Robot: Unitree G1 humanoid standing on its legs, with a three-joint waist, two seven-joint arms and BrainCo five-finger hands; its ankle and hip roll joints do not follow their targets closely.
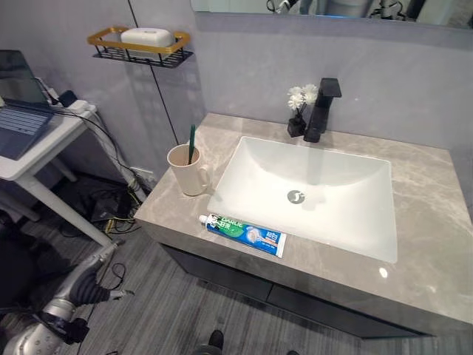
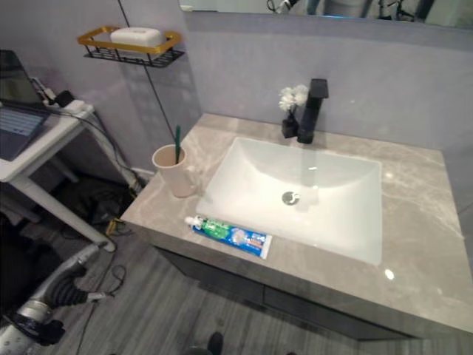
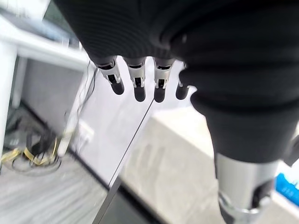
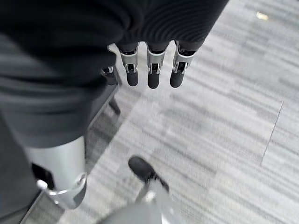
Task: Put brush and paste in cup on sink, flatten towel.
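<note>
A green toothbrush (image 1: 191, 143) stood upright in the cream cup (image 1: 186, 171) at the left end of the grey stone counter (image 1: 429, 222), just beside the left edge of the white sink (image 1: 310, 196). That part of the task looked done. The toothpaste tube (image 1: 242, 232) lay flat on the near strip of counter, cap toward the left, near the cup but apart from it and close to the front edge, probably within easy reach of the left arm. No towel could be made out.

The left hand (image 3: 140, 79) hung low beside the cabinet with its fingers straight and relaxed, holding nothing. The right hand (image 4: 149, 70) hung over the grey plank floor (image 4: 224, 116) in the same loose, empty way, but both were moving.

The head views gave the layout: a black faucet (image 1: 323, 109) and a small vase of white flowers (image 1: 299, 109) at the far rim, a wall shelf (image 1: 140, 46) and a side table with a laptop (image 1: 18, 111) off to the left. The wrist views supplied the finger poses, and the left one caught the blue cap end of the tube past the thumb.
</note>
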